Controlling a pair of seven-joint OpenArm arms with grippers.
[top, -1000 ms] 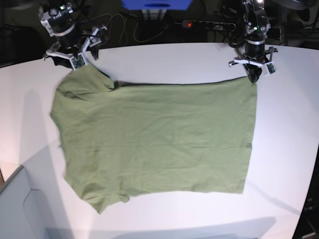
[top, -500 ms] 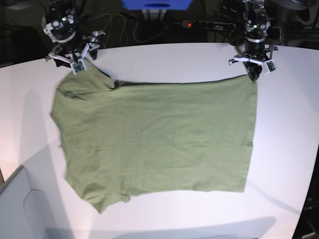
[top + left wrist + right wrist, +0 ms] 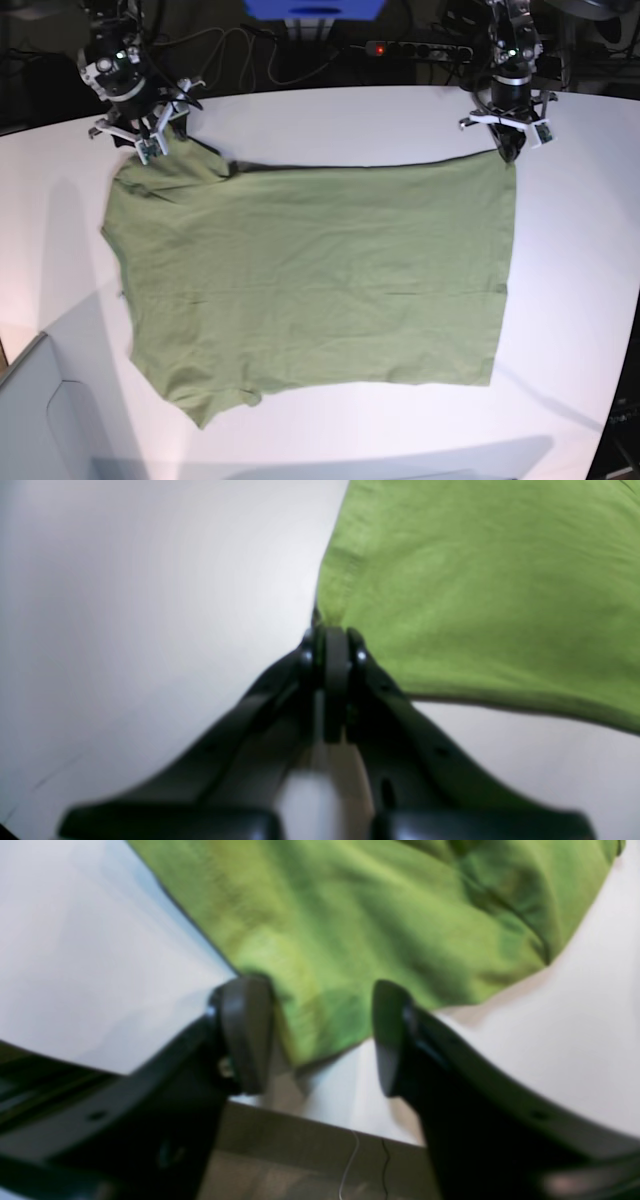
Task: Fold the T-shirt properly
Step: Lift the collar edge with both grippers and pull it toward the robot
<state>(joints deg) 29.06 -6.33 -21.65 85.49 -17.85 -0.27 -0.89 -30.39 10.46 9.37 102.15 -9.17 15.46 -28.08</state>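
Note:
The olive-green T-shirt (image 3: 310, 280) lies spread flat on the white table (image 3: 575, 300), sleeves toward the left. My left gripper (image 3: 507, 152) is at the shirt's far right corner. In the left wrist view it (image 3: 336, 630) is shut on that corner of the cloth (image 3: 475, 580). My right gripper (image 3: 152, 148) is at the far left sleeve. In the right wrist view it (image 3: 320, 1035) is open, with its fingers (image 3: 247, 1030) on either side of the sleeve's edge (image 3: 350, 915); the cloth is not pinched.
A power strip (image 3: 420, 48) and cables lie behind the table's far edge, next to a blue box (image 3: 315, 8). A grey surface (image 3: 40, 420) sits at the front left corner. Bare table (image 3: 330, 125) shows between the two arms.
The arm with the right gripper has moved down over the sleeve. The left gripper stays on the shirt's far right corner. The shirt has hardly moved.

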